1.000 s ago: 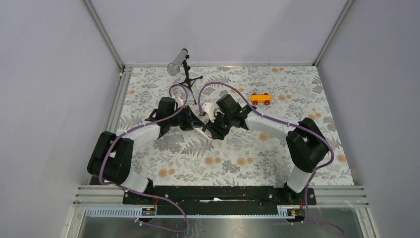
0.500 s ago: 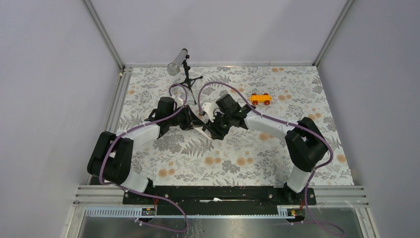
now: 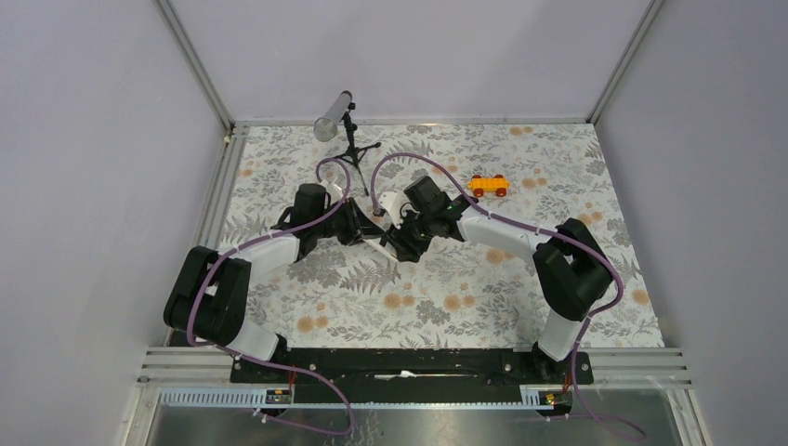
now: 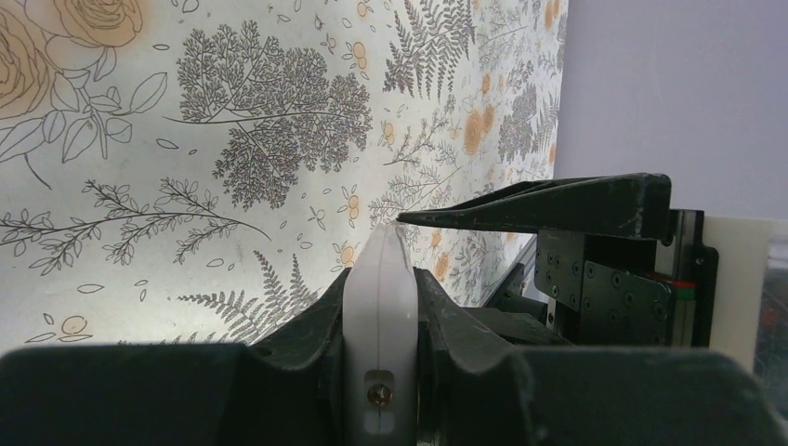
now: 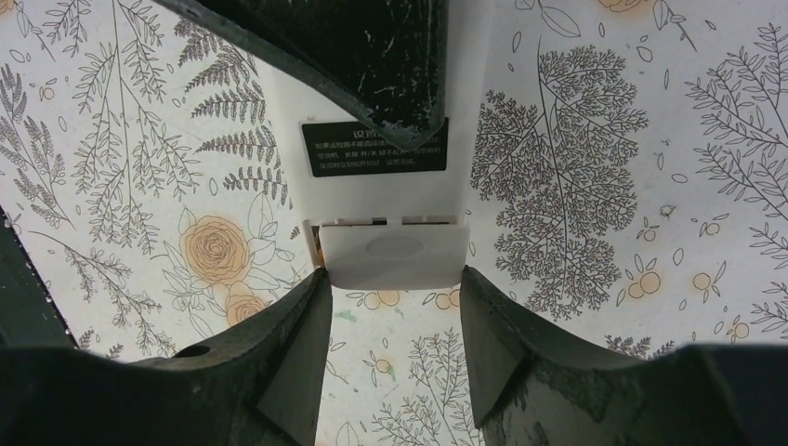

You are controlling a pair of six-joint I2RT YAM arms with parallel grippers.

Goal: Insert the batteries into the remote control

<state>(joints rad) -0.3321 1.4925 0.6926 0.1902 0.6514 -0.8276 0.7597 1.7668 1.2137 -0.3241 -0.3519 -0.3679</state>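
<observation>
The remote control (image 3: 376, 243) is held above the floral table between both grippers, at the middle of the top view. My left gripper (image 4: 379, 307) is shut on it. The left wrist view shows it edge-on as a white slab (image 4: 379, 344). The right wrist view shows its white back (image 5: 390, 190) with a black label and the white battery cover (image 5: 392, 251). My right gripper (image 5: 392, 279) has its fingertips (image 5: 316, 288) against both sides of the cover's end. The batteries are hidden.
An orange toy car (image 3: 489, 185) stands at the back right of the table. A grey tube on a small black tripod (image 3: 336, 116) stands at the back left. Metal rails and walls bound the table.
The right arm has not moved. The left arm and the remote have barely moved.
</observation>
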